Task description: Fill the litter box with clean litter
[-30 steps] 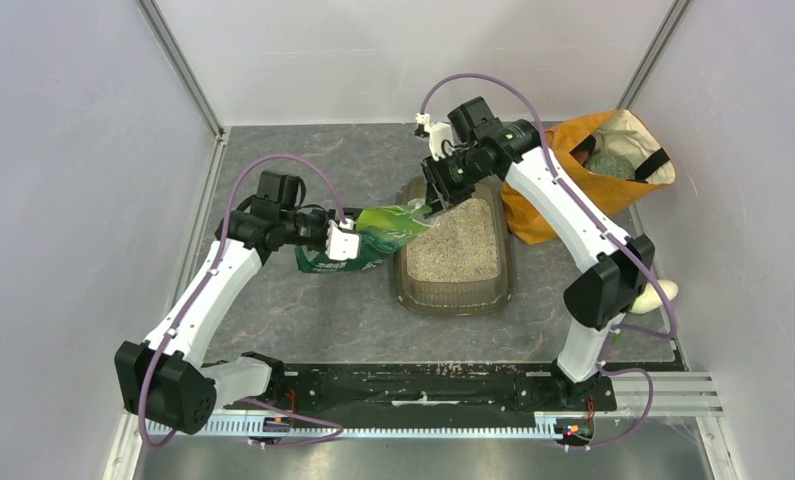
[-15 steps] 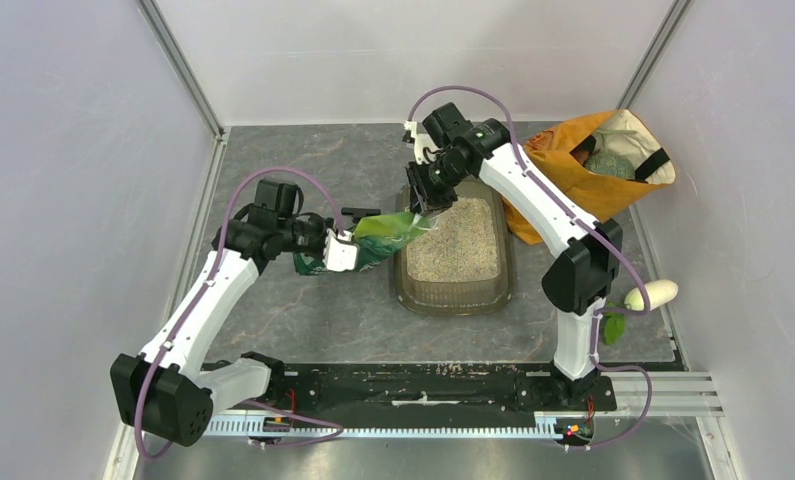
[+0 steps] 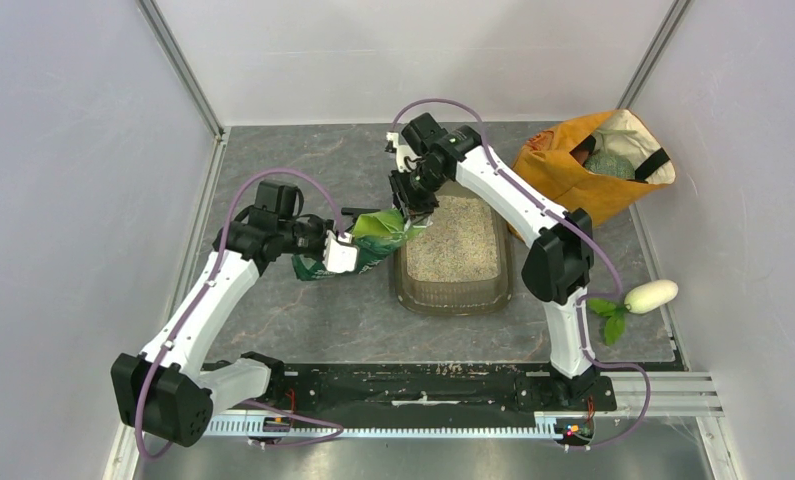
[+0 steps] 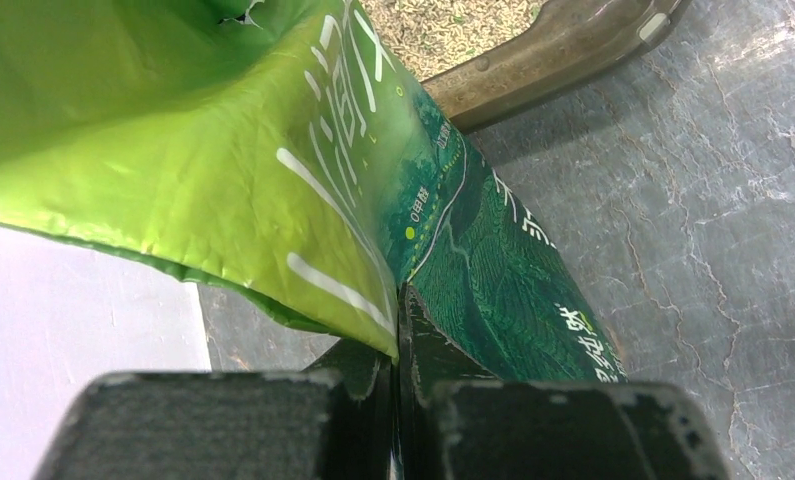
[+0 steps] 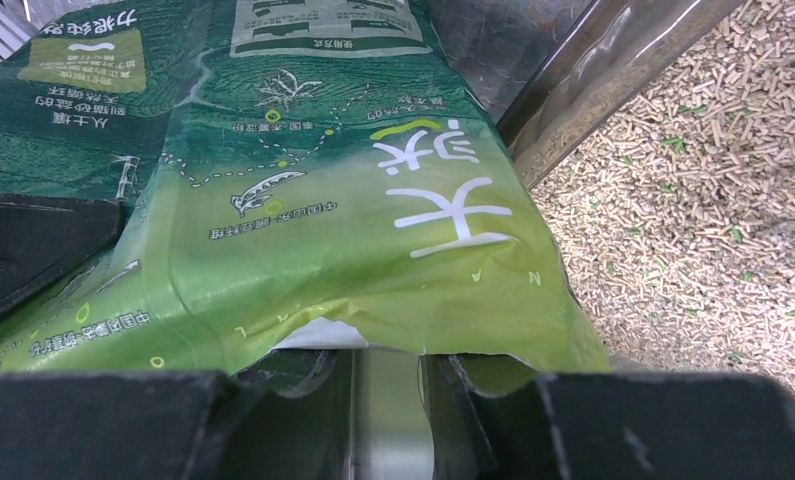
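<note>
- Green glossy pouch [image 3: 365, 243] hung between both grippers, just left of the litter box [image 3: 455, 296]. Its torn mouth end reached over the box's left rim.
- Side edge of the pouch was pinched by the left gripper [image 4: 395, 335], jaws almost meeting.
- Torn top edge was clamped by the right gripper [image 5: 388, 360], jaws partway closed.
- Pale clean litter [image 3: 460, 240] lay inside the box, covering its floor.
- Farther right stood an orange cloth bag [image 3: 573, 185]. A white radish [image 3: 651, 295] lay near the right wall, well apart.
</note>
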You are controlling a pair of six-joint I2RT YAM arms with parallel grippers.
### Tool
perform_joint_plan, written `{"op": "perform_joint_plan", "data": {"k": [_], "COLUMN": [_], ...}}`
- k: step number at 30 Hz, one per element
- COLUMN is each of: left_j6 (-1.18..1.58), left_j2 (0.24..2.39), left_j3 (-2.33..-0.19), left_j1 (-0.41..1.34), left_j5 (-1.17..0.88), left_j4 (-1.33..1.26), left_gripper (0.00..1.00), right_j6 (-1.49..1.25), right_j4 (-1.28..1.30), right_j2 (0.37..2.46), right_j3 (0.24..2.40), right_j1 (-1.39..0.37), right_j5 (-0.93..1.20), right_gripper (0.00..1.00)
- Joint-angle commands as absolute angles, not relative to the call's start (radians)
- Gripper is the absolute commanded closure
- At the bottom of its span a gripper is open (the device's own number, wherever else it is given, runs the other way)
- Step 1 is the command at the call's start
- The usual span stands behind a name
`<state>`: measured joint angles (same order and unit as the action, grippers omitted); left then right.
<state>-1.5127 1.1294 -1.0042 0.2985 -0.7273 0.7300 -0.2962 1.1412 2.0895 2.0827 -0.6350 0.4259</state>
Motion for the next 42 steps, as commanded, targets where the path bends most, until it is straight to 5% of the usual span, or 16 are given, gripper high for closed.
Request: {"op": "perform_joint_plan", "data": {"k": [1, 17, 31, 42], "left_j6": [-1.578, -1.531, -1.497, -1.516], "left_j2": [1.115, 1.138, 1.129, 1.157], "left_j3": [-1.005, -0.963, -0.973, -0.995], "left_j1": [0.305, 0.304, 0.297, 0.281], "left_j5": [-0.782, -0.766, -0.753, -0.767], "left_j4": [0.651, 0.575, 0.565, 0.561], "left_gripper": [0.98, 0.98, 0.98, 0.98], "right_j6": [-0.296, -0.43, -0.931, -0.979], "right_j4": [1.146, 0.642, -0.046, -0.056], "right_j2": [2.156, 2.047, 1.862, 1.679], "right_j3": [2.081, 1.835, 1.526, 1.319], "right_j1": [-0.673, -0.626, -0.535, -0.402], "right_j5": [0.418, 1.019, 1.189, 1.204], "right_gripper": [1.0, 1.0, 1.0, 1.0]}}
